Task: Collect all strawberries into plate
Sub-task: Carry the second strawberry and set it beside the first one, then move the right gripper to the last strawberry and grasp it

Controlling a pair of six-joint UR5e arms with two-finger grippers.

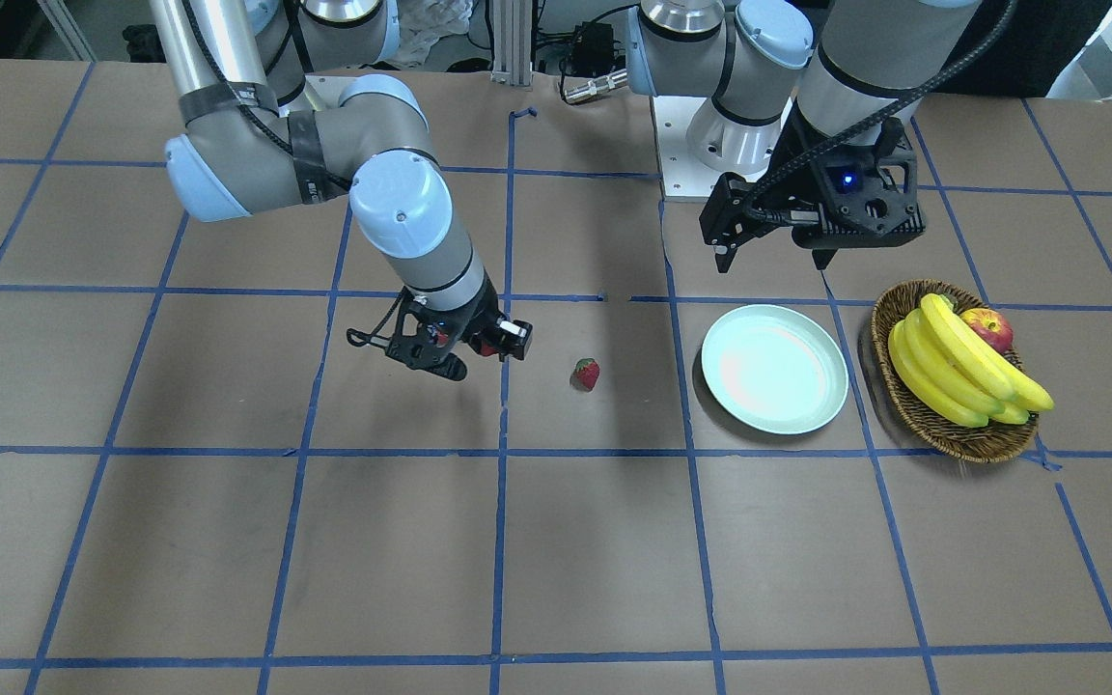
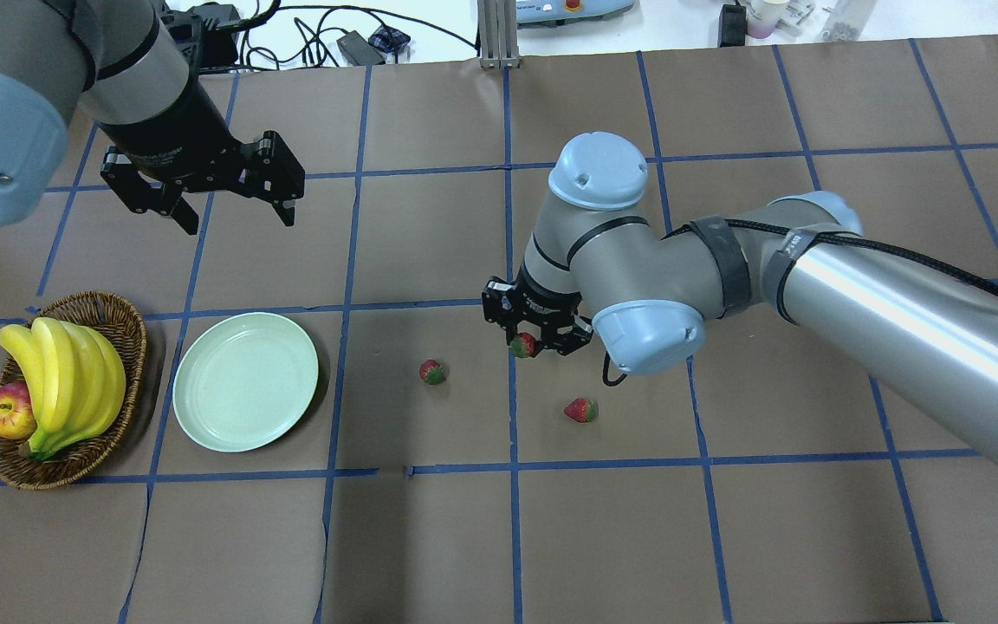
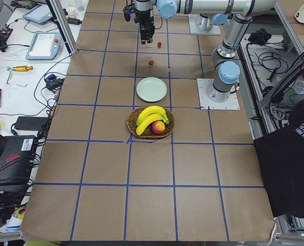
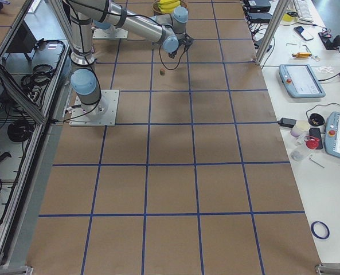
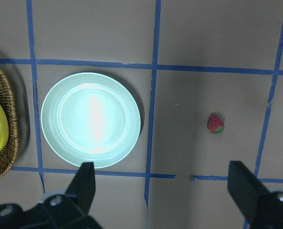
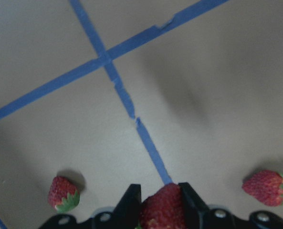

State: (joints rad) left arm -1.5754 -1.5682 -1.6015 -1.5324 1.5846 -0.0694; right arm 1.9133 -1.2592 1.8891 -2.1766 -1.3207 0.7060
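Note:
My right gripper [image 2: 527, 341] is shut on a strawberry [image 6: 162, 210] and holds it just above the table, over a blue tape line. Two more strawberries lie on the brown paper: one to its left [image 2: 433, 372] and one nearer the robot [image 2: 581, 410]. Both show in the right wrist view, one at the left [image 6: 63, 193] and one at the right [image 6: 267, 187]. The mint-green plate [image 2: 204, 416] lies empty at the left. My left gripper [image 2: 237, 221] is open and empty, hovering beyond the plate [image 5: 50, 95].
A wicker basket [image 2: 113, 316] with bananas [image 2: 66, 381] and a red apple [image 2: 9, 412] stands just left of the plate. The table is brown paper with a blue tape grid.

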